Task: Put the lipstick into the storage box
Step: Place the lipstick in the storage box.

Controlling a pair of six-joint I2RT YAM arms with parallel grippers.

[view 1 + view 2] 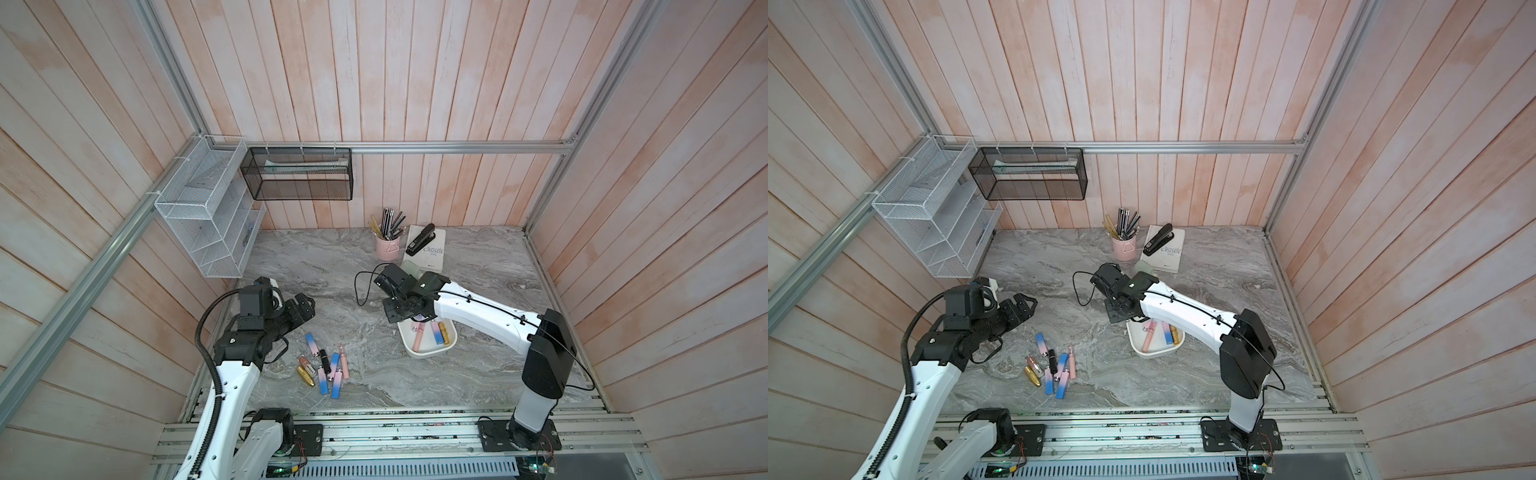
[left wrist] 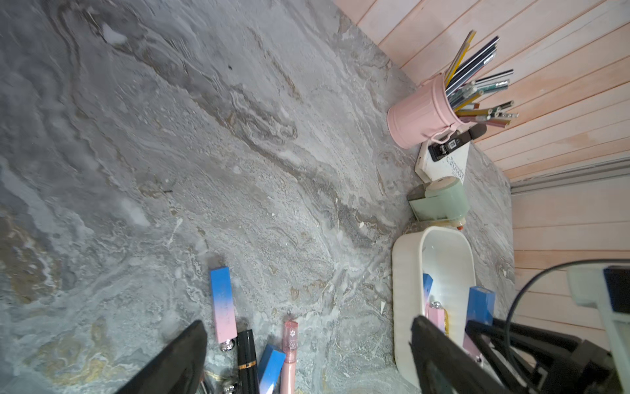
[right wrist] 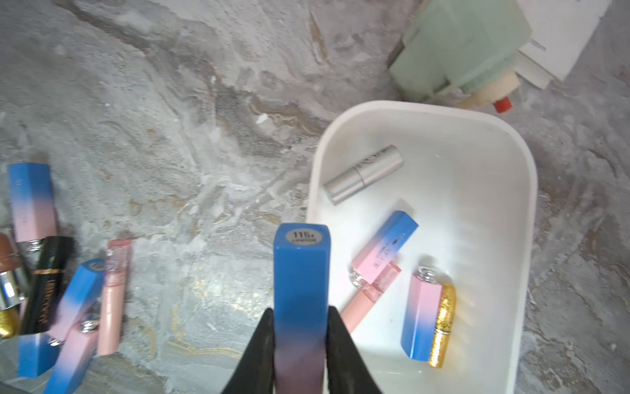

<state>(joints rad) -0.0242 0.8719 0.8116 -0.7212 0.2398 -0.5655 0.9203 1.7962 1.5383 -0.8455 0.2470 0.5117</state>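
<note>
My right gripper [image 3: 301,315] is shut on a blue-to-pink square lipstick [image 3: 301,273], holding it above the left rim of the white storage box [image 3: 525,211]. Several lipsticks lie inside the box, among them a silver one [image 3: 363,177] and a gold one [image 3: 443,327]. In both top views the box [image 1: 428,354] sits partly under the right wrist [image 1: 399,307]. A loose pile of lipsticks [image 1: 324,368] lies on the marble to the left of the box. My left gripper [image 2: 308,324] hangs open above that pile's far edge, holding nothing; a top view shows this left gripper [image 1: 1025,305] too.
A pink pencil cup [image 1: 386,245] and a book with a black stapler [image 1: 424,247] stand at the back. A green sharpener [image 3: 460,51] sits just behind the box. A white wire rack [image 1: 208,216] and a black mesh basket [image 1: 299,174] hang on the walls.
</note>
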